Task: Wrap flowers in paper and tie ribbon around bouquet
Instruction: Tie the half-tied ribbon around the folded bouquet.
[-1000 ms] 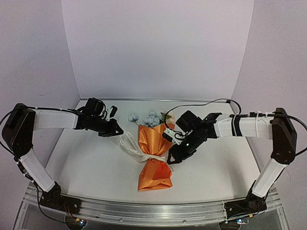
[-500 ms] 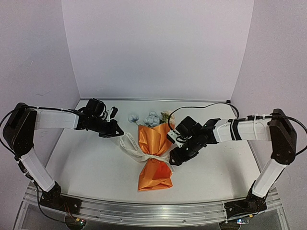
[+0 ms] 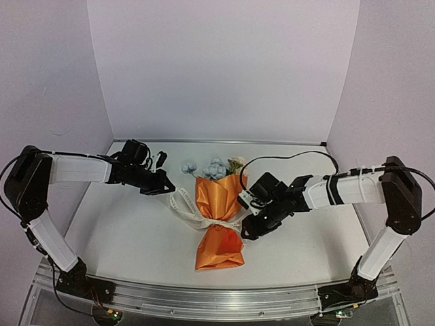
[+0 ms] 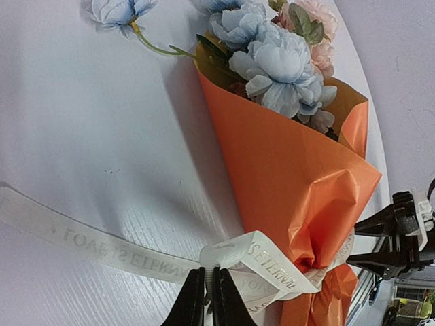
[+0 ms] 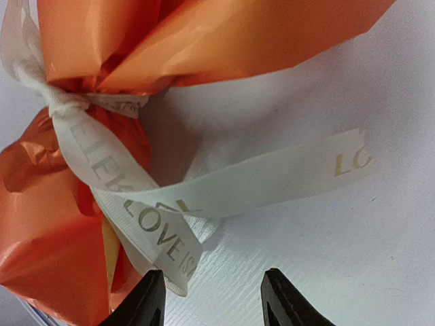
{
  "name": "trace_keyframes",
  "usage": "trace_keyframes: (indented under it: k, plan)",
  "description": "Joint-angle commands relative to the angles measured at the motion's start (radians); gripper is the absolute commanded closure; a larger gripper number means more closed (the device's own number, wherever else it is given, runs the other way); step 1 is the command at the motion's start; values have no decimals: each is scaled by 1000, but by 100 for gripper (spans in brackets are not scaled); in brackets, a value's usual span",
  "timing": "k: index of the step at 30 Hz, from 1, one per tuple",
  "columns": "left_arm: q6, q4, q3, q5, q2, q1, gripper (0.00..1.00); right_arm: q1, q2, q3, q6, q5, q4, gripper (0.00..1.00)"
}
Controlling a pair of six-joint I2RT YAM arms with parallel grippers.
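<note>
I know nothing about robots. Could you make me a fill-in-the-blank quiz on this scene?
The flowers are wrapped in ____ paper.
The ribbon reads LOVE IS ____.
The left gripper is shut on the ____.
The jaws of the right gripper stand ____.
Missing words: orange; ETERNAL; ribbon; open.

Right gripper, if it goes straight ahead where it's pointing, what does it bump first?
Probably the ribbon, whose loose tails cross just ahead of the right gripper; the bouquet lies beyond. Depth is unclear.
</note>
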Motion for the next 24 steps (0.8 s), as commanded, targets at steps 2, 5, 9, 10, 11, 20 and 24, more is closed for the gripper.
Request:
trace_keyframes:
  k: [2,5,9,10,11,20,24]
  plan:
    - [-5,16,23,18,5,2,94,32,-43,-31,14,30,30,51]
    - [-6,16,24,18,8,2,94,45,-39,-38,18,51,37,51]
    - [-7,17,23,17,6,2,94,55,-30,-42,29,80,44,51]
    - [-7,16,22,16,6,2,94,56,-24,-41,34,91,48,52]
    - [-8,16,21,16,5,2,94,57,-16,-41,37,99,56,52]
    - [-16,26,10,19,0,2,95,86,61,-9,72,182,126,63]
    - [-18,19,7,-5,-6,2,98,86,27,13,17,238,31,86]
